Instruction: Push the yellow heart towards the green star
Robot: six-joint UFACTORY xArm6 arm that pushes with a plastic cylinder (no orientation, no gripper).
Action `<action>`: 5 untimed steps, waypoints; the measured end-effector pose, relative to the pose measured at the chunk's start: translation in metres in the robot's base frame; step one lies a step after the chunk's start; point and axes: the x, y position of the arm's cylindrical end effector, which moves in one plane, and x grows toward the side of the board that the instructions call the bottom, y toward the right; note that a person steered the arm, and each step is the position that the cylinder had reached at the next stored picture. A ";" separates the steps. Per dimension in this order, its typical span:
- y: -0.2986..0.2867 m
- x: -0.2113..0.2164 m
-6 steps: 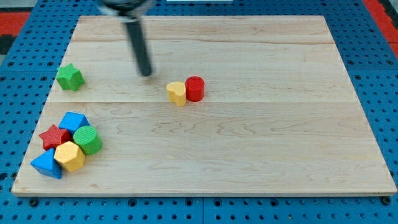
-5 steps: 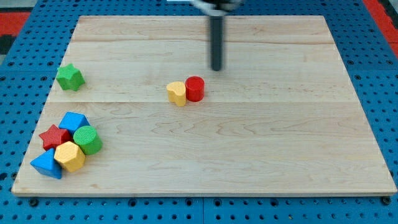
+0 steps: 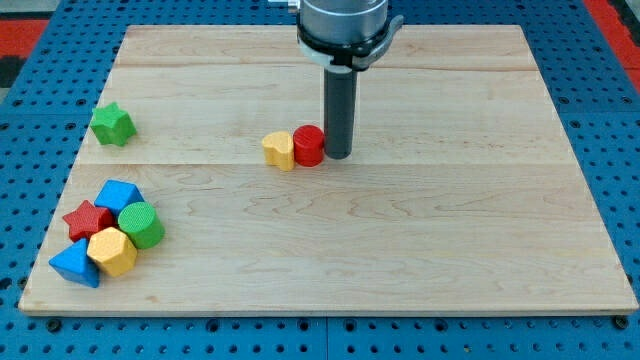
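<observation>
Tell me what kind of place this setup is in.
Probably a robotics lab bench: a pale wooden board lies on a blue perforated tabletop, small coloured toy blocks such as the green star block sit on it, and a dark rod's tip touches the red cylinder block.

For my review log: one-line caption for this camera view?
My tip presses the red cylinder against the yellow heart, green star far left.

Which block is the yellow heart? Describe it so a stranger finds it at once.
Start at the wooden board and look just above and left of its middle, where my tip stands. Two blocks sit touching to the tip's left. The nearer is the red cylinder; the yellow heart is the farther one, the only yellow block away from the bottom-left cluster.
</observation>
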 end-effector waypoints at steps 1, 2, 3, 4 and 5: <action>-0.022 0.012; -0.058 -0.006; -0.093 -0.013; -0.126 -0.013; -0.159 -0.013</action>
